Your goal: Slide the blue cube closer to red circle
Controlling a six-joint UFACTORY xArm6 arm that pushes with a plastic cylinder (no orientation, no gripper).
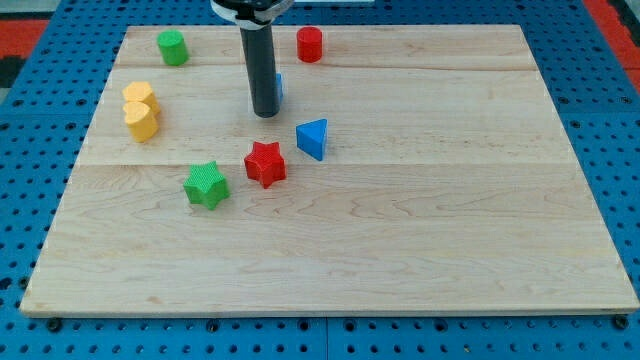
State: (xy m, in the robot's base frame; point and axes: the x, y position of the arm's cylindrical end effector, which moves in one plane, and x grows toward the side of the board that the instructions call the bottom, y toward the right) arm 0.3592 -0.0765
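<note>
The blue cube (278, 89) is almost fully hidden behind my rod; only a thin blue sliver shows at the rod's right edge. My tip (265, 114) rests on the board just at the cube's left and front side. The red circle (310, 44), a short cylinder, stands near the view's top, up and to the right of the cube with a short gap between them.
A blue triangle (313, 138), a red star (265, 164) and a green star (206, 185) lie below the tip. A green cylinder (173, 47) sits at top left. Two yellow blocks (140, 108) stand at the left. The wooden board (420, 230) lies on a blue pegboard.
</note>
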